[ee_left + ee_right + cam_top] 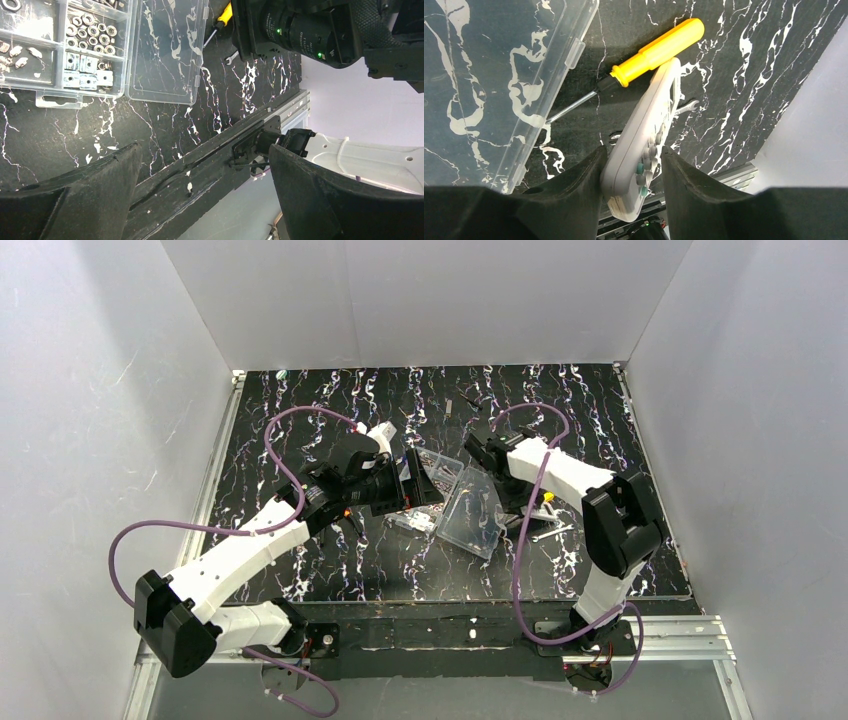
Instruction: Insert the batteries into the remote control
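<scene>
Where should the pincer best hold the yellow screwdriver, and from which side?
Probably the yellow handle of the screwdriver, pinched across its width from above: it lies flat, and the handle is the thickest part. The thin shaft runs up to the clear lid, and the remote control comes close beside the handle, so stay near its rounded butt end.

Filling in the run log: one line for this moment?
left gripper: open, empty | right gripper: shut on remote control, held on edge | screwdriver: on table, by remote control's far end
</scene>
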Controlling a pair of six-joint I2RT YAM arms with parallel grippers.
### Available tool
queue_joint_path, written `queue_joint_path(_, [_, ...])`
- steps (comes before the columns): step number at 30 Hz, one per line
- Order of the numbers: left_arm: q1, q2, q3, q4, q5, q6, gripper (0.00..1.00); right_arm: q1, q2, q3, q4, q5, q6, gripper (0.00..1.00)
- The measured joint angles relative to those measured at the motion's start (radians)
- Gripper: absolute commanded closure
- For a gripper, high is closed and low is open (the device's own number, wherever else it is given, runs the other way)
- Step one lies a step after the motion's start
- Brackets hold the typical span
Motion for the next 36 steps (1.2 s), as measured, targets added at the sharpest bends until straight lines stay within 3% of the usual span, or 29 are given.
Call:
queue_joint_path(25, [0.0, 0.003, 0.0, 0.001, 0.004, 0.003, 0.02, 0.015, 0.034, -0.05, 0.069, -0.042, 0.003, 0.32])
queue_joint_path(36, [0.0, 0.015, 0.005, -0.006, 0.007, 0.008, 0.02, 0.018, 0.01, -0.066, 0.072, -0.055, 0.008, 0.31])
